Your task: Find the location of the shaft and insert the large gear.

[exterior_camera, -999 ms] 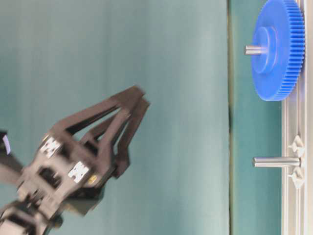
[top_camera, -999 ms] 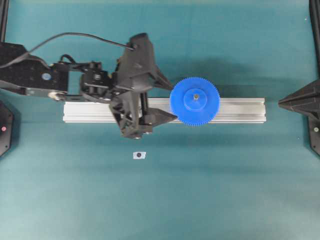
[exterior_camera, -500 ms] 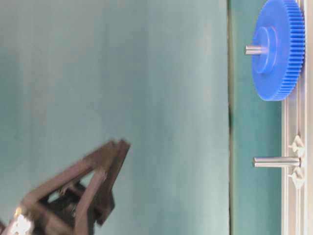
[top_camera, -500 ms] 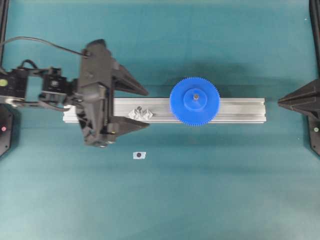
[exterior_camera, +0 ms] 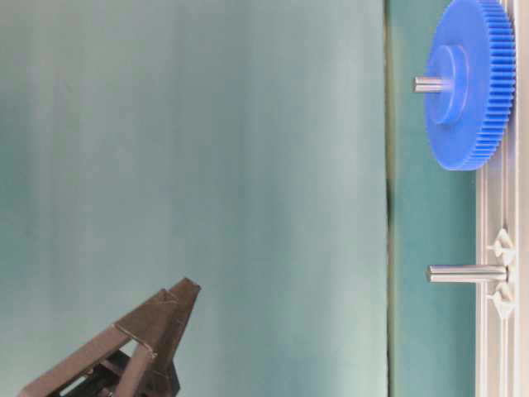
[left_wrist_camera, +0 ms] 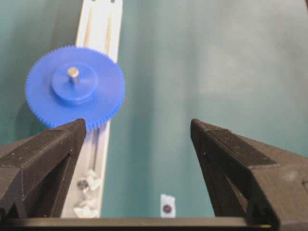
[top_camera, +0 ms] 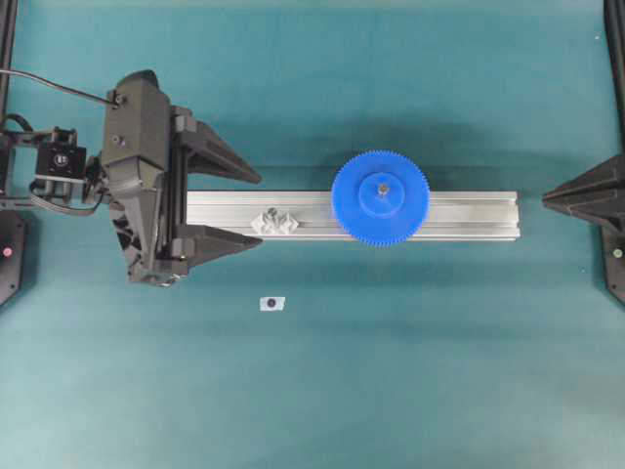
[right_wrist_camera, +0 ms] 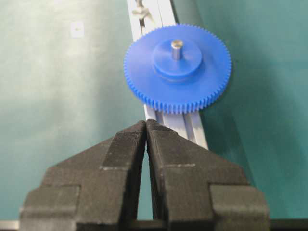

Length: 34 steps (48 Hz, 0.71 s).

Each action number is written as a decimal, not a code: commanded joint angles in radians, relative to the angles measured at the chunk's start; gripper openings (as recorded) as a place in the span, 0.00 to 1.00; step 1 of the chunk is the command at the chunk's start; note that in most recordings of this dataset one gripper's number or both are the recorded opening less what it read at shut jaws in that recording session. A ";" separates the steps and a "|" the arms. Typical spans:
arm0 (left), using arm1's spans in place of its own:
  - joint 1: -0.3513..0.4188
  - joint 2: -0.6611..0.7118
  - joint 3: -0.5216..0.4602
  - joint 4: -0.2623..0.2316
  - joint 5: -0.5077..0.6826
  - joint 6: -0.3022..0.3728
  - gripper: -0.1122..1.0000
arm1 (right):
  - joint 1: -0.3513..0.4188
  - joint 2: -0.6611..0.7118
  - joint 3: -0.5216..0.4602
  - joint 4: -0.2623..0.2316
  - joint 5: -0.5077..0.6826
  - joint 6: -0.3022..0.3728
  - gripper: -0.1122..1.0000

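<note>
A: Gear point(top_camera: 380, 198) first: does either set of fingers have it?

B: No. The left gripper point(top_camera: 252, 209) has its fingers spread wide with nothing between them, tips either side of the rail's point(top_camera: 469, 216) end at 9 o'clock on the table. The right gripper point(right_wrist_camera: 146, 126) has its fingers pressed together on nothing, parked at 3 o'clock, clear of the rail.

A: And the gear itself?

B: Threaded on a pin point(exterior_camera: 431, 83) near the middle of the rail, flat against it, the pin's tip poking through the hub point(right_wrist_camera: 176, 59). A second, bare pin point(exterior_camera: 467, 273) stands between the gear and the left gripper, flanked by two clear mounts point(top_camera: 275, 221).

A: So the insertion looks finished?

B: I'd judge so. What's left is clearing out cleanly: move the open left fingers off toward 9 o'clock, high enough to miss the bare pin, and don't brush the teeth.

A: That little white tag point(top_camera: 271, 303) at 6 o'clock?

B: Well apart; ignore it.
</note>
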<state>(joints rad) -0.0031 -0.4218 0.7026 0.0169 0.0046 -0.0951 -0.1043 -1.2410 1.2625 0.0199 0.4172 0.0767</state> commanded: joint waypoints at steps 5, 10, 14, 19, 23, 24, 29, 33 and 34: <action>0.000 -0.014 -0.002 0.003 -0.006 -0.005 0.90 | -0.002 0.008 -0.012 0.000 -0.009 0.009 0.23; 0.000 -0.017 0.002 0.003 -0.006 -0.003 0.89 | -0.002 0.008 -0.012 0.002 -0.009 0.009 0.23; 0.000 -0.018 0.005 0.003 -0.005 -0.003 0.89 | -0.002 0.008 -0.014 0.000 -0.009 0.009 0.23; 0.000 -0.020 0.012 0.003 -0.002 -0.006 0.89 | -0.002 0.008 -0.012 0.002 -0.009 0.009 0.23; 0.002 -0.020 0.015 0.003 -0.002 -0.015 0.89 | -0.002 0.008 -0.012 0.002 -0.009 0.009 0.23; 0.002 -0.020 0.017 0.003 -0.002 -0.018 0.89 | -0.002 0.008 -0.012 0.000 -0.009 0.009 0.23; 0.006 -0.020 0.017 0.003 -0.002 -0.035 0.89 | -0.002 0.008 -0.012 0.000 -0.009 0.009 0.23; 0.009 -0.020 0.018 0.003 -0.002 -0.038 0.89 | -0.002 0.008 -0.012 0.002 -0.009 0.009 0.23; 0.011 -0.020 0.018 0.003 0.000 -0.038 0.89 | -0.002 0.008 -0.012 0.002 -0.009 0.009 0.23</action>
<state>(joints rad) 0.0000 -0.4280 0.7317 0.0169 0.0077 -0.1304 -0.1043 -1.2410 1.2609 0.0199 0.4172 0.0767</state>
